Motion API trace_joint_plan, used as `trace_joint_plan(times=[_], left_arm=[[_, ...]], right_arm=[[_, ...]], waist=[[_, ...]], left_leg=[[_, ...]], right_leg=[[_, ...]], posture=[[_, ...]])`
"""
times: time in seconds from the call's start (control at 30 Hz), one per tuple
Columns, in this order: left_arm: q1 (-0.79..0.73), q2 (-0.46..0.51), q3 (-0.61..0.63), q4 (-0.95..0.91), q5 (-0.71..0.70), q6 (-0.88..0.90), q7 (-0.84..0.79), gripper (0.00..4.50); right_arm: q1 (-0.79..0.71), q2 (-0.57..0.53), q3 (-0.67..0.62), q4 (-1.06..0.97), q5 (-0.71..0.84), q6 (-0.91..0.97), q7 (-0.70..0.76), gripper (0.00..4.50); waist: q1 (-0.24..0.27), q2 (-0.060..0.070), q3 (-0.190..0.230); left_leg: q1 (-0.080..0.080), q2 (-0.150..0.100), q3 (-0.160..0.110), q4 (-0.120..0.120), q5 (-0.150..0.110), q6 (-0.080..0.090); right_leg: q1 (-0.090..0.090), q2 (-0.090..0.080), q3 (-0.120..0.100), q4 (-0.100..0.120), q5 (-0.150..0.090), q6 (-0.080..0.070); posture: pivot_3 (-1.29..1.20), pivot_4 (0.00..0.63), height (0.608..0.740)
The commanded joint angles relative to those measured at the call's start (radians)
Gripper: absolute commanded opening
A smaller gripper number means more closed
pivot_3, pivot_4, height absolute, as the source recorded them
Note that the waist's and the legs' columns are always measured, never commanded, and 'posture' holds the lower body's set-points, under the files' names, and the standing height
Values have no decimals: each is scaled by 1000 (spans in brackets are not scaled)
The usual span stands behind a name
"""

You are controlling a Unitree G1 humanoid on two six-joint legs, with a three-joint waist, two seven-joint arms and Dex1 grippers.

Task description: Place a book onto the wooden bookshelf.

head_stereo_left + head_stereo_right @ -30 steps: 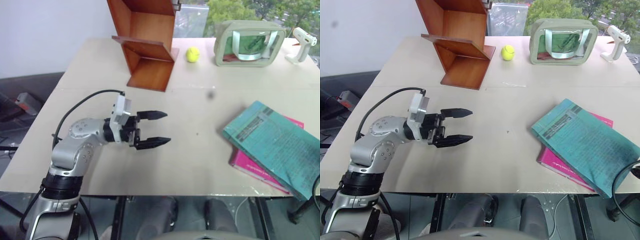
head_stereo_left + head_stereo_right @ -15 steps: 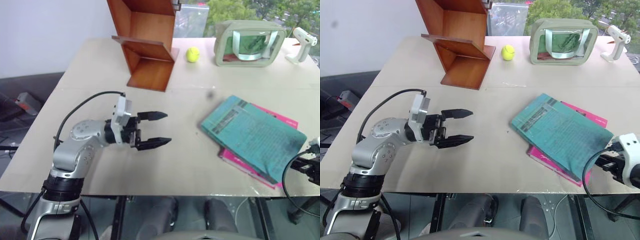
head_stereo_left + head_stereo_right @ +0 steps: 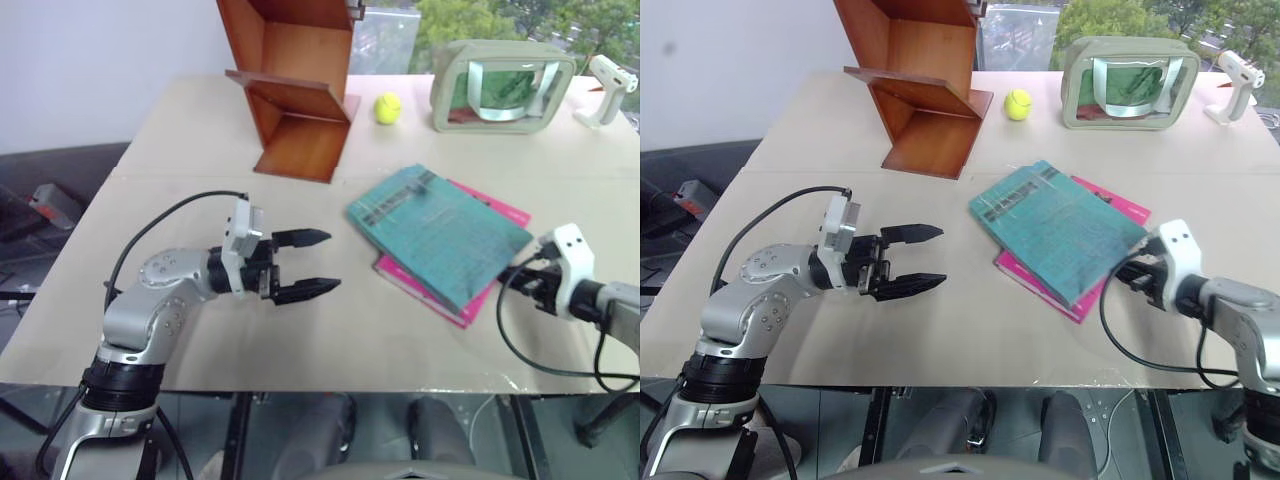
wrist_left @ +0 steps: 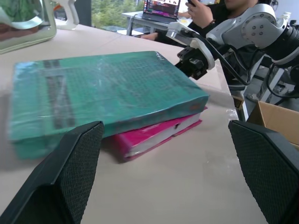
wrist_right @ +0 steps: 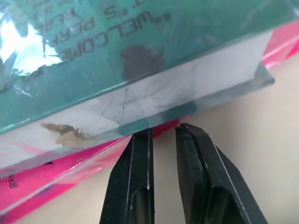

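A large thick teal-green hardcover book (image 3: 437,232) with a grey-black band on its cover lies flat on top of a magenta-pink book (image 3: 480,292), both near the middle of the pale beige surface (image 3: 180,140), slightly to the robot's right. The right hand (image 5: 162,134) sits at the near right edge of the pair, its two black fingers (image 5: 133,186) clenched almost together, their tips pressed against the side of the stack where the teal book's lower edge meets the pink one; they grasp nothing. The left hand (image 3: 312,264) hovers just over the surface to the left of the books, well apart from them, pointing toward them with its fingers released and spread wide.

The reddish-brown polished wooden bookshelf (image 3: 295,90) of open box compartments stands at the far side of the surface, tilted. Beside it lies a yellow-green tennis ball (image 3: 387,107), then a beige-framed green case (image 3: 500,85) and a white handheld tool (image 3: 603,88) at the far right corner.
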Motion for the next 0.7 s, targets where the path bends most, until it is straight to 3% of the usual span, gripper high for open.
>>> trace_joint_plan(times=[0.03, 0.13, 0.3, 0.37, 0.47, 0.6, 0.7], left_arm=[[15, 15, 35, -47, -11, 6, 24, 4500], [37, 19, 47, -65, -10, 16, 60, 4500], [71, 11, 67, -72, -1, 12, 115, 4500], [71, 3, 75, -60, -15, 28, 133, 4500], [60, -8, 73, -34, -15, 39, 152, 4500], [39, -11, 62, 9, -5, 45, 146, 4500], [13, -6, 54, 45, -4, 60, 137, 4500]], right_arm=[[-57, 15, 41, 15, 5, -40, -20, 808], [-23, 1, 7, -6, 3, -84, -25, 808], [214, -32, -189, -214, 31, -207, 19, 808], [314, -35, -298, -343, 104, -202, 67, 1323], [373, -32, -431, -485, 229, -181, 77, 2471], [339, -42, -464, -605, 408, -161, -2, 4307], [288, -71, -433, -648, 507, -160, -80, 4467]], waist=[[-1, 0, 0], [2, 0, 0], [13, 0, 0], [9, 0, 0], [4, 0, 0], [1, 0, -1], [3, 0, -1]], left_leg=[[0, 0, 0, 0, 0, 0], [0, 0, 0, 0, 0, 0], [-1, -1, -2, -1, 0, 0], [-1, -1, -1, -1, 0, 0], [1, 1, -1, -1, 0, 0], [4, 4, 0, -2, 0, 0], [5, 5, 0, -2, 0, 0]], right_leg=[[0, 0, 0, 0, 0, 0], [0, 0, 0, 0, 0, 0], [0, 0, -2, -3, 0, 0], [0, 0, 0, -2, 0, 0], [1, 2, -1, -1, 0, 0], [2, 5, 1, 0, 0, -1], [2, 5, 1, 0, 1, -1]], posture=[[0, 150, 736], [0, 150, 736], [0, 150, 736], [0, 150, 736], [0, 150, 736], [0, 150, 736], [0, 150, 736]])
